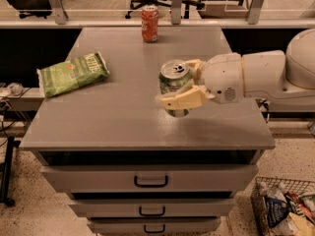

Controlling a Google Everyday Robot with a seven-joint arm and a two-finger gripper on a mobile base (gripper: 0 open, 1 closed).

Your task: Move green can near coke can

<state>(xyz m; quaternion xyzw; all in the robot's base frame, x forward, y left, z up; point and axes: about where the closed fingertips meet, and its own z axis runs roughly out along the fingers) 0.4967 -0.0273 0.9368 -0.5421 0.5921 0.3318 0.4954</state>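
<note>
The green can (173,82), dark green with a silver pull-tab top, is held upright above the grey tabletop (118,117), right of the middle. My gripper (183,85) comes in from the right and is shut on the can, one cream finger (183,99) across its front and the other behind it. The coke can (149,23), red-orange with a silver top, stands upright at the far edge of the table, well beyond the green can and slightly left of it.
A flat green chip bag (72,73) lies on the left side of the table. The table is a drawer cabinet with handles (150,182) facing me. A wire basket of items (283,208) sits on the floor at lower right. Office chairs stand behind the table.
</note>
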